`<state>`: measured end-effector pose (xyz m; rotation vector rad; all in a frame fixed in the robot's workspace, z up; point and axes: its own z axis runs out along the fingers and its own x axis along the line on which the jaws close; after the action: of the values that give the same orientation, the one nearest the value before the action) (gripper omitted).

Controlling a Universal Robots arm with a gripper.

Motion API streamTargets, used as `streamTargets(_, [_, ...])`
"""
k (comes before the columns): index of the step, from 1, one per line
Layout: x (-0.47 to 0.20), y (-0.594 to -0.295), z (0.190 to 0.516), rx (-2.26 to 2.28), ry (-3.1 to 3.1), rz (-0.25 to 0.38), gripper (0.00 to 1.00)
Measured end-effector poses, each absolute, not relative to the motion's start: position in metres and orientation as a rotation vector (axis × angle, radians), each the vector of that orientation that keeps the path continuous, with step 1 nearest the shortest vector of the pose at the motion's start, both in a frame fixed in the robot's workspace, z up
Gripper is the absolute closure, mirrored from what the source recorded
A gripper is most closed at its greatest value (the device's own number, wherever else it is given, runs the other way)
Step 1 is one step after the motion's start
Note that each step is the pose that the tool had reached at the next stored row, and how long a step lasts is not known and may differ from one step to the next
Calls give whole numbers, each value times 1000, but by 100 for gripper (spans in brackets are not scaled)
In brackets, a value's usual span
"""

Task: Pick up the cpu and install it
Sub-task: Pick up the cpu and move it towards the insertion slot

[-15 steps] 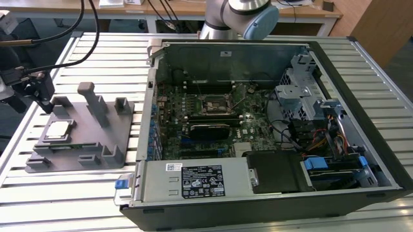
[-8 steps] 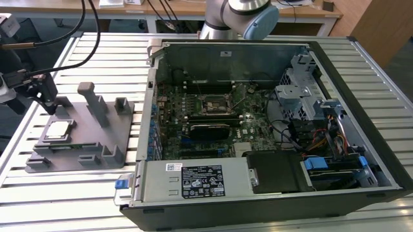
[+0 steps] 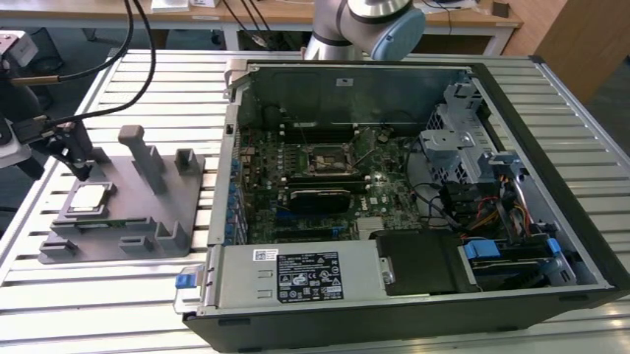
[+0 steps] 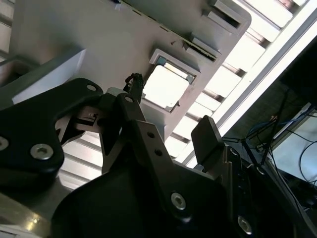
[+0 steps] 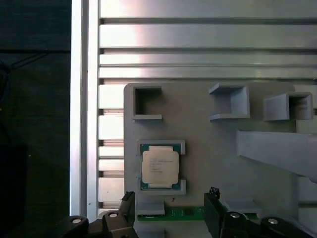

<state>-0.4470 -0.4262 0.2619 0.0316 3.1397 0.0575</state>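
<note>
Hovering gripper [image 5: 170, 207] near cpu [image 5: 159, 166], fingers [image 5: 127, 206] apart, cpu in grey tray [image 5: 213, 148]

Below the gripper [image 3: 82, 171], whose fingers stand spread, the cpu [image 5: 159, 167] lies uncovered, hemmed only by low rims of the grey tray [image 5: 208, 148] on two edges. Tall upright posts [image 3: 139, 156] rise close beside the gripper, between it and the computer case [image 3: 551, 140].

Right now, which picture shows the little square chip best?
The first wrist view: it looks straight down on the chip, whole, in its grey tray. The second wrist view shows it slanted beyond the open gripper. The exterior view shows it from far off.
</note>
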Motion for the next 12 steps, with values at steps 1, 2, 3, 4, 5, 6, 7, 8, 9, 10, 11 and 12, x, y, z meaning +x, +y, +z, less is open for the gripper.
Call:
streamTargets(1, [-447,-426,260,35,3140,57,34])
streamTargets(2, [-447,-426,259,40,3140,57,34])
streamTargets(3, [-447,-425,258,50,3139,57,34])
streamTargets(4, [-447,-425,258,62,3139,57,34])
streamTargets(5, [-447,-425,257,75,3138,57,34])
streamTargets(6, [-447,-424,256,87,3138,57,34])
streamTargets(7, [-447,-424,255,94,3138,57,34])
streamTargets(8, [-448,-424,253,96,3138,57,34])
streamTargets(9, [-448,-424,252,96,3138,57,34])
streamTargets(10, [-448,-424,250,96,3138,58,34])
streamTargets(11, [-448,-424,249,96,3138,58,34])
streamTargets(12, [-449,-424,247,96,3138,58,34])
